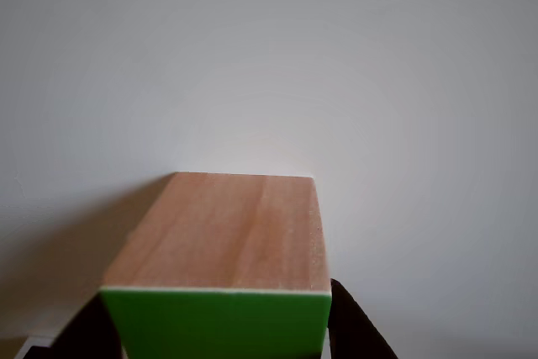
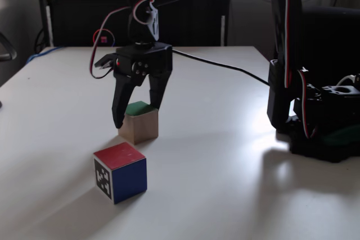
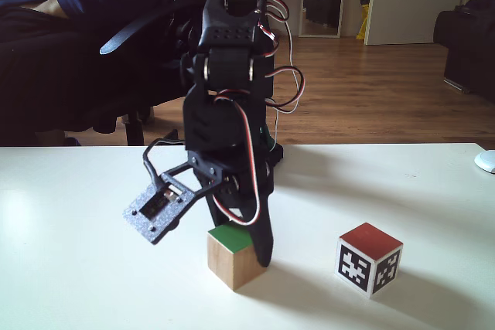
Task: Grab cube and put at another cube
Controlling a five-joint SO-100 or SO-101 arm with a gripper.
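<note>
The cube (image 2: 140, 127) is a wooden block with a green top, resting on the white table (image 2: 225, 184). My gripper (image 2: 136, 115) is lowered over it, open, with one black finger on each side. In the other view the cube (image 1: 227, 233) looms close, its green face at the bottom edge and a dark finger (image 1: 357, 329) beside each lower corner. Whether the fingers touch the wood cannot be told. Another cube (image 2: 121, 172), red on top with a black-and-white marker side, stands a short way in front of it. In another fixed view the cube (image 3: 230, 264) is left of the marker cube (image 3: 370, 256), with the gripper (image 3: 240, 256) over the cube.
The arm's base (image 2: 315, 116) stands at the table's right side, and a black cable (image 2: 219, 66) runs across the tabletop to it. A person sits in a chair (image 3: 93, 44) behind the table. A white object (image 3: 486, 161) lies at the right edge.
</note>
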